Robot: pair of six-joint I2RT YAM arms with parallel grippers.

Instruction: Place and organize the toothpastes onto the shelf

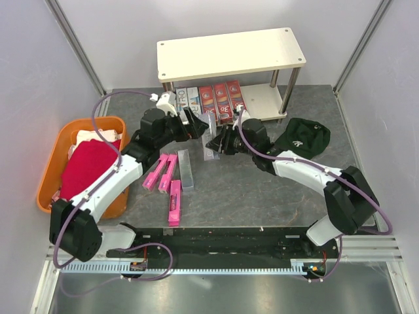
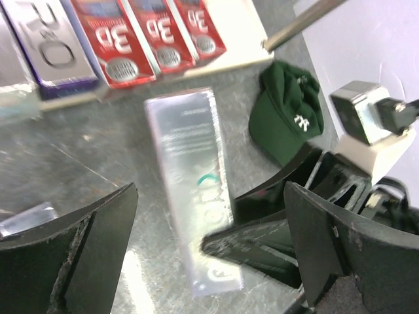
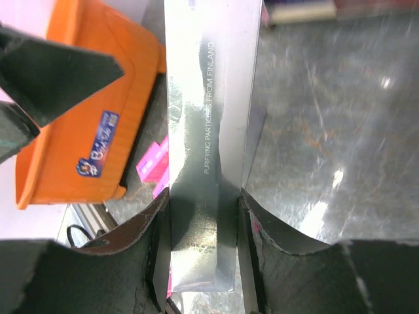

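Left jaws: spread wide and holding nothing. I saw them just beside the held box, apart from it.
Right jaws: closed on the two long sides of the silver-grey toothpaste box (image 3: 206, 131), gripping it near one end.
Held box: it was over the middle of the bench (image 1: 262, 190), between the two arms and just in front of the shelf (image 1: 230, 52). I could not tell if its far end touched the bench.
Lower board: three red "3D" boxes (image 1: 221, 99) lay side by side, and silver and dark printed boxes (image 1: 191, 97) lay at their left.
Loose boxes: three pink boxes (image 1: 168, 173) and one more silver-grey box (image 1: 186, 169) lay on the bench near the left arm.
Other things: I saw an orange basket (image 1: 49, 163) with a red cloth (image 1: 88, 167) at the left, and a green cap (image 1: 301, 137) at the right.
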